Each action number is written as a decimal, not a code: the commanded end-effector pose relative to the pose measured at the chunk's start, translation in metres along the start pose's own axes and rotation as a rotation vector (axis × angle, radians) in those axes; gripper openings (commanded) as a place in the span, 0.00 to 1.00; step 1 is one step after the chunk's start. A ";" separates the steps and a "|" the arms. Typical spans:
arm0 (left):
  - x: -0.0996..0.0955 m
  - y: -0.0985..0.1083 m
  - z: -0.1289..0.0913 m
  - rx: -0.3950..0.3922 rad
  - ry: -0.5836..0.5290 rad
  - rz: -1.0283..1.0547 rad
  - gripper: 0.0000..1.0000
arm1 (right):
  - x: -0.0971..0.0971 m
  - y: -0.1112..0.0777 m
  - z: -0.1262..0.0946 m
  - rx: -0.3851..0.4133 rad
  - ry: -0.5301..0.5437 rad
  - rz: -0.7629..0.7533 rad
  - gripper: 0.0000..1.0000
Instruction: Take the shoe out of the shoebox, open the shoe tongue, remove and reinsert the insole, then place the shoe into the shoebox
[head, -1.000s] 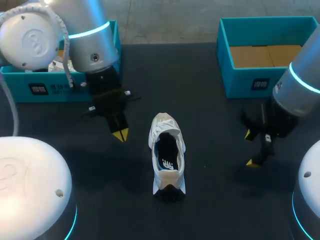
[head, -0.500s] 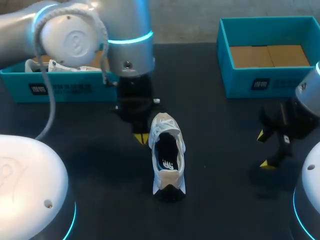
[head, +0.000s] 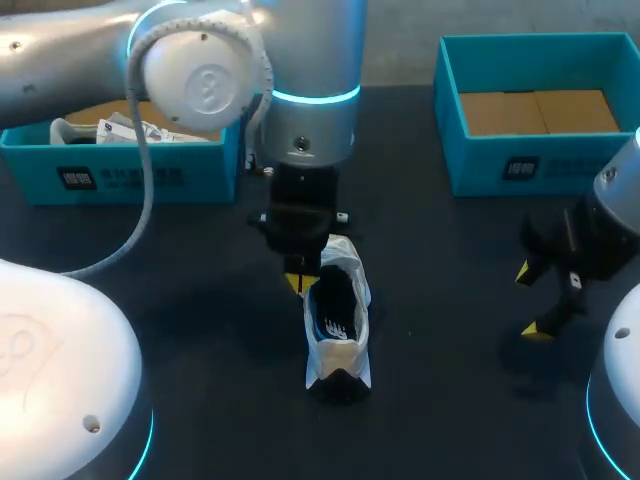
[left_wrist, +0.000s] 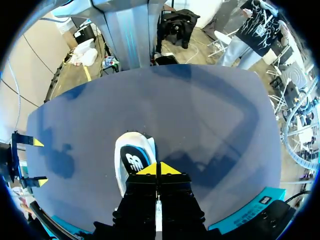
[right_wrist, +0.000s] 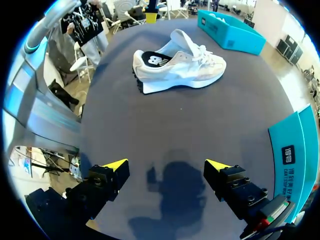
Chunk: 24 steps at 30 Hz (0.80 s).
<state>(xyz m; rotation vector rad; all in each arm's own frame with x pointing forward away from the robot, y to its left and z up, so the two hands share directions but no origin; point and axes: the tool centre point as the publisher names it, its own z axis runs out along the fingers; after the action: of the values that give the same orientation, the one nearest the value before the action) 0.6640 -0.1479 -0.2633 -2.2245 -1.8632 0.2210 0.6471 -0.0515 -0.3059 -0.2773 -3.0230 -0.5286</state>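
Note:
A white sneaker (head: 322, 352) stands upright mid-table, heel toward me, its dark insole (head: 333, 322) with a white logo showing inside. My left arm reaches in over its laced front. My left gripper (head: 297, 283) is shut with nothing in it, its tips just at the shoe's left side by the tongue. In the left wrist view the closed tips (left_wrist: 159, 169) hang above the shoe (left_wrist: 131, 159). My right gripper (head: 530, 300) stands open at the right, well away from the shoe. The right wrist view shows the sneaker (right_wrist: 175, 65) far ahead of the open gripper (right_wrist: 166, 165).
A teal shoebox (head: 130, 172) at the back left holds white contents. A second teal shoebox (head: 530, 160) at the back right shows only a cardboard floor. My left arm's elbow hangs over the left box.
My left arm swung right from beside the left box to over the shoe's front, gripper staying shut. My right gripper drew slightly to the right, then held still.

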 end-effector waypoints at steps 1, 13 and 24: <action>-0.011 0.005 0.023 0.028 0.002 0.008 0.00 | 0.002 0.000 0.000 0.000 -0.003 0.000 1.00; -0.022 0.011 0.051 0.025 -0.017 0.081 0.00 | 0.002 0.000 0.000 0.000 -0.003 0.000 1.00; -0.017 0.010 0.064 0.023 -0.018 0.138 0.00 | 0.002 0.000 0.000 0.000 -0.003 0.000 1.00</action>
<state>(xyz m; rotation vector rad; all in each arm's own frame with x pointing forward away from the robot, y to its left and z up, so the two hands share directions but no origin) 0.6530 -0.1660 -0.3253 -2.3371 -1.7095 0.2758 0.6472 -0.0515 -0.3059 -0.2773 -3.0229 -0.5285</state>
